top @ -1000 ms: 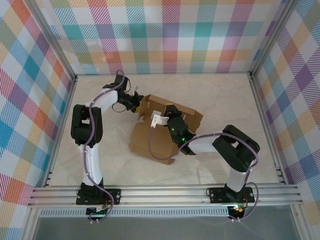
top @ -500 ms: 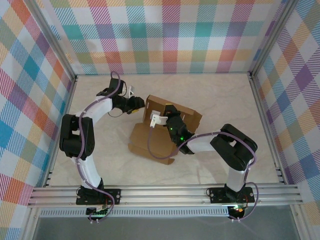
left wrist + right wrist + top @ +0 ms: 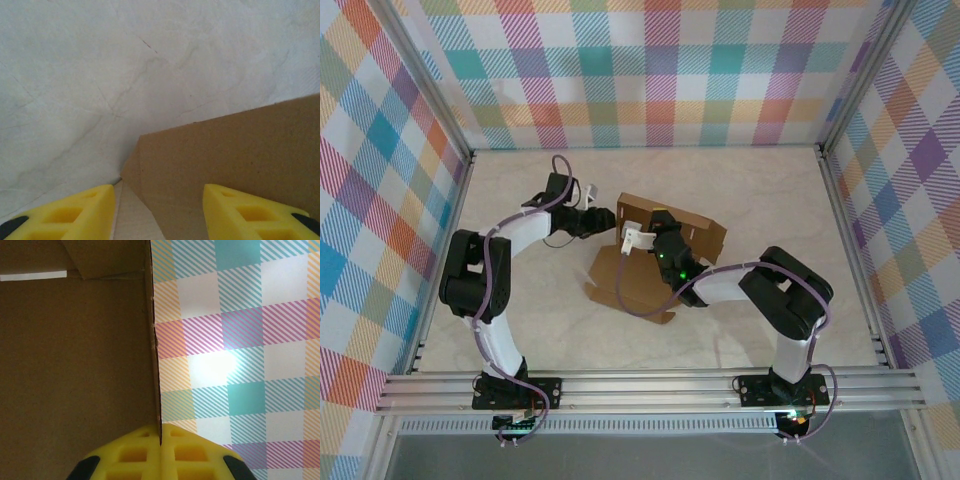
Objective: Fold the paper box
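Observation:
The paper box (image 3: 638, 286) is brown cardboard, partly folded, lying mid-table with a panel raised along its far side. My right gripper (image 3: 648, 228) reaches over it from the right. In the right wrist view that gripper (image 3: 160, 452) is shut on the thin edge of a cardboard panel (image 3: 75, 340). My left gripper (image 3: 608, 217) sits at the box's upper-left corner. In the left wrist view it (image 3: 160, 215) is open, its yellow fingers (image 3: 65, 212) set apart, with the flat face of a cardboard panel (image 3: 230, 160) just beyond them.
The pale marble table (image 3: 760, 190) is enclosed by plaid walls (image 3: 660, 70) at the back and both sides. A metal rail (image 3: 650, 390) runs along the near edge by the arm bases. Bare tabletop (image 3: 100, 75) lies past the box's corner.
My left gripper has come right and nearer, up against the box's left corner, its jaws a little wider. The box's left side has shifted rightward. The right gripper keeps its pinch.

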{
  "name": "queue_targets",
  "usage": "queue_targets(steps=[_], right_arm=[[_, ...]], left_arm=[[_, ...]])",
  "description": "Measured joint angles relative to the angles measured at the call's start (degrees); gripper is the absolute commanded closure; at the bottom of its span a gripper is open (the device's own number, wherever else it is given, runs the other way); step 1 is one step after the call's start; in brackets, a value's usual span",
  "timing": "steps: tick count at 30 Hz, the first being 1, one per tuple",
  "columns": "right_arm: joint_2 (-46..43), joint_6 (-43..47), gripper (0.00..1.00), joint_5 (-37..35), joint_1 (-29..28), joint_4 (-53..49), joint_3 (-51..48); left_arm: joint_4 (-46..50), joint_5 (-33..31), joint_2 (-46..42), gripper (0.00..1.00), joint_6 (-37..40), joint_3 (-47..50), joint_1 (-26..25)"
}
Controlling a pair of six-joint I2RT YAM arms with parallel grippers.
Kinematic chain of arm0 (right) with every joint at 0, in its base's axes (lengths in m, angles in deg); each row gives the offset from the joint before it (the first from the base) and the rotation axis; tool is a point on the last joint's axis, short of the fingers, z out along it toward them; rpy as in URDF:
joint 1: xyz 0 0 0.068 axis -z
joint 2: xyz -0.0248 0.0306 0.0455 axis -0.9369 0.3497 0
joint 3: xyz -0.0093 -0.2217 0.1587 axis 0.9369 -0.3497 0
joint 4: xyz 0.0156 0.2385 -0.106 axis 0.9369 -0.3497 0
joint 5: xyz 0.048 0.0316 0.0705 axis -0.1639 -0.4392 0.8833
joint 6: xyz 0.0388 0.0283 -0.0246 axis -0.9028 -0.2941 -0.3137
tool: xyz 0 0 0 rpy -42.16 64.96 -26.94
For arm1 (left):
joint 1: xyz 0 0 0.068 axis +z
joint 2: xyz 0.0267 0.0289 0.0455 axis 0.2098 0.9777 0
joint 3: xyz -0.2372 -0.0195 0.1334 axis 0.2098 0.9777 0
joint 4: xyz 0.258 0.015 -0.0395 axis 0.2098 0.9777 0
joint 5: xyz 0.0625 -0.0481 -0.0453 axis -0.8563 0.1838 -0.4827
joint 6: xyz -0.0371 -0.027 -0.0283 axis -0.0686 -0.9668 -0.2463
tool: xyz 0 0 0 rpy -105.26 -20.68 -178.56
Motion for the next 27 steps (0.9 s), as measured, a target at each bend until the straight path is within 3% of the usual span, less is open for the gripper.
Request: queue_targets(steps=[27], right_arm=[[7.15, 9.18, 1.00, -1.27, -0.15, 10.29, -0.26]], left_arm=[[-9.40, -5.64, -0.39, 0.46, 5.11, 6.01, -0.26]])
